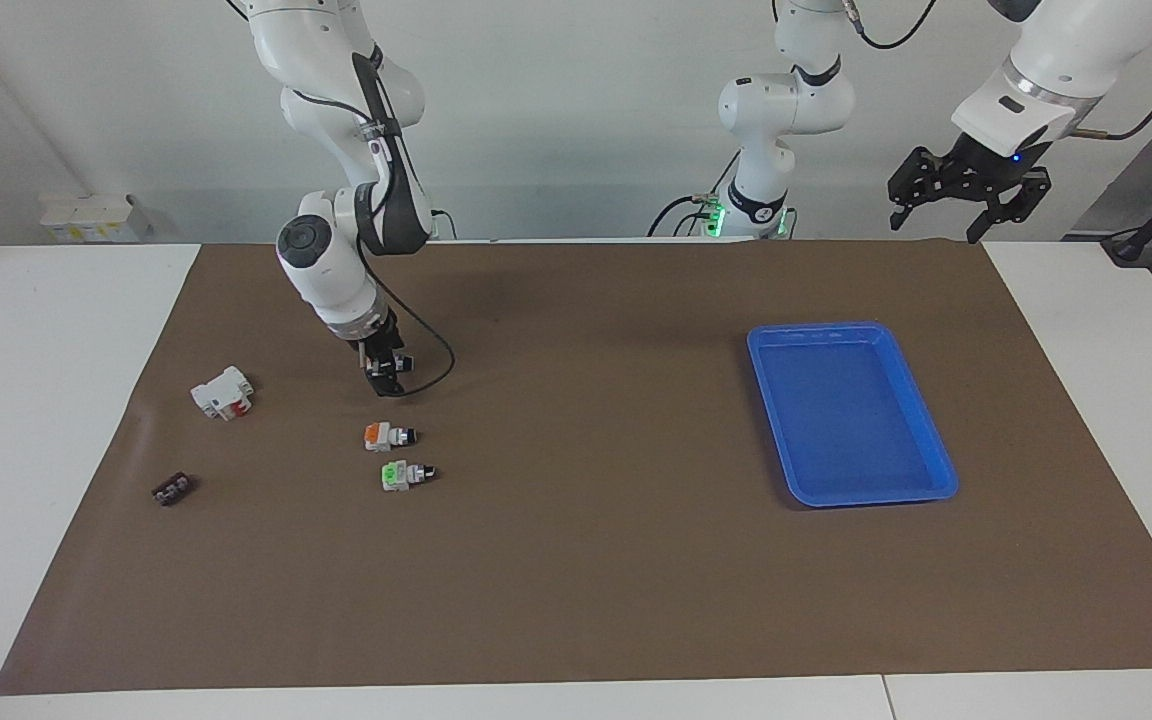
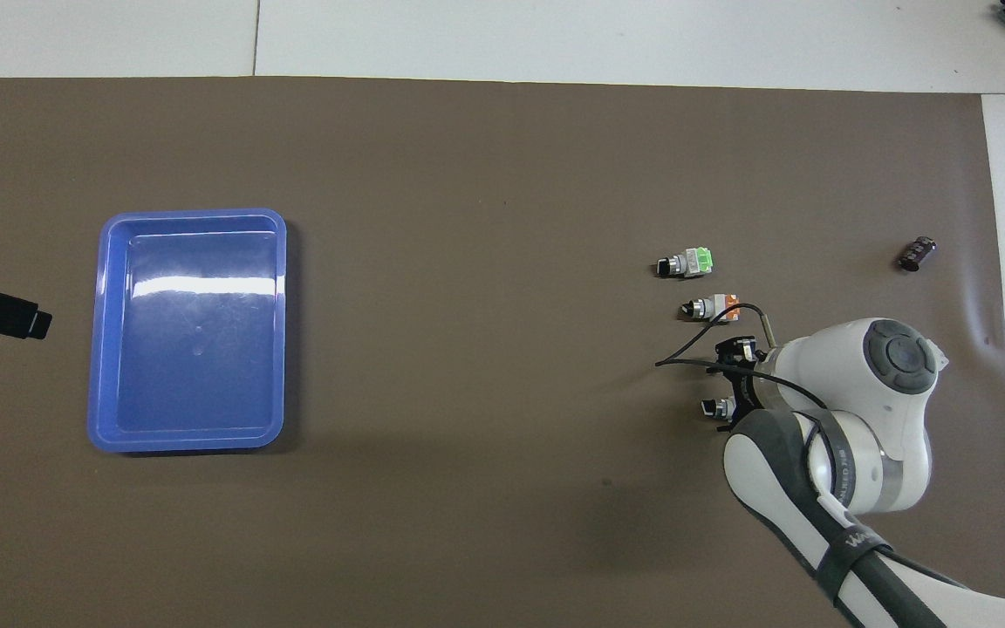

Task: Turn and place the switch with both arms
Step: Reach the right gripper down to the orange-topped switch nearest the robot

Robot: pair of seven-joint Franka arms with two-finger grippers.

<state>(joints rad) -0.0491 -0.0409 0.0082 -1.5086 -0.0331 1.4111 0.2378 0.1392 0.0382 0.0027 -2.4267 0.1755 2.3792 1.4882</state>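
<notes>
The orange-ended switch (image 1: pixel 388 435) lies on its side on the brown mat toward the right arm's end; it also shows in the overhead view (image 2: pixel 712 307). My right gripper (image 1: pixel 386 373) hangs just above the mat, a little nearer to the robots than this switch and apart from it. Its fingers are spread and empty in the overhead view (image 2: pixel 727 378). My left gripper (image 1: pixel 938 222) waits high over the mat's edge at the left arm's end, open and empty. Only its black tip (image 2: pixel 31 321) shows in the overhead view.
A green-ended switch (image 1: pixel 406 474) lies beside the orange one, farther from the robots. A white and red block (image 1: pixel 223 392) and a small black part (image 1: pixel 173 489) lie near the mat's edge. A blue tray (image 1: pixel 851 331) sits toward the left arm's end.
</notes>
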